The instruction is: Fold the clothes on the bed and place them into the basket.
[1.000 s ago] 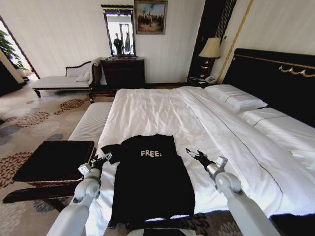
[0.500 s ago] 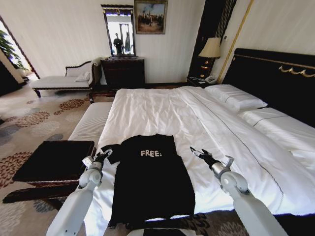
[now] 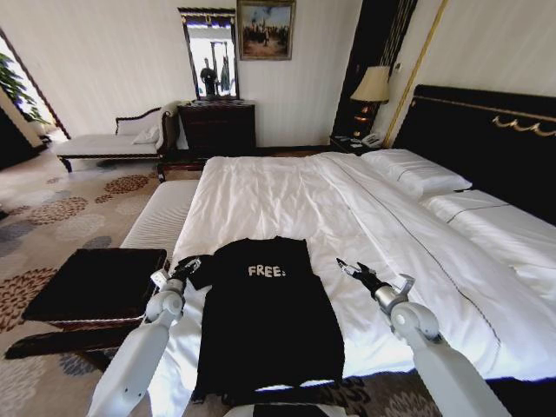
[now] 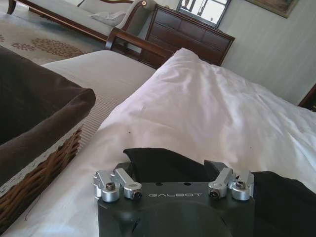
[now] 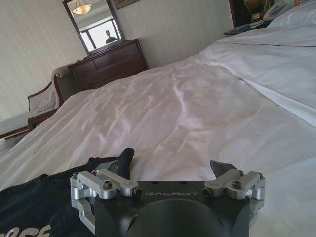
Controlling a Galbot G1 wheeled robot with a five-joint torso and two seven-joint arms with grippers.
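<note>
The clothes, a black T-shirt (image 3: 265, 321) with white "FREE!" lettering, lie flat at the near edge of the bed (image 3: 287, 191). My left gripper (image 3: 185, 266) is at the shirt's left sleeve (image 4: 163, 165). It is open, and the sleeve's edge lies between its spread fingers (image 4: 219, 174). My right gripper (image 3: 350, 270) hangs low over the white duvet just right of the shirt, also open, with nothing between its fingers (image 5: 125, 159). The shirt (image 5: 29, 212) shows beside it. The basket (image 3: 95, 282), brown wicker with a dark lining, stands left of the bed, close to my left arm; the left wrist view shows the basket's rim (image 4: 44, 126).
A long white-cushioned bench (image 3: 161, 217) runs along the bed's left side behind the basket. Pillows (image 3: 417, 174) and a black headboard (image 3: 486, 139) are at the right. A chaise longue (image 3: 113, 143), a dark dresser (image 3: 217, 126) and a lamp (image 3: 372, 87) line the far wall.
My left gripper has moved forward onto the shirt's left sleeve. My right gripper has shifted slightly to the right. The shirt has not moved.
</note>
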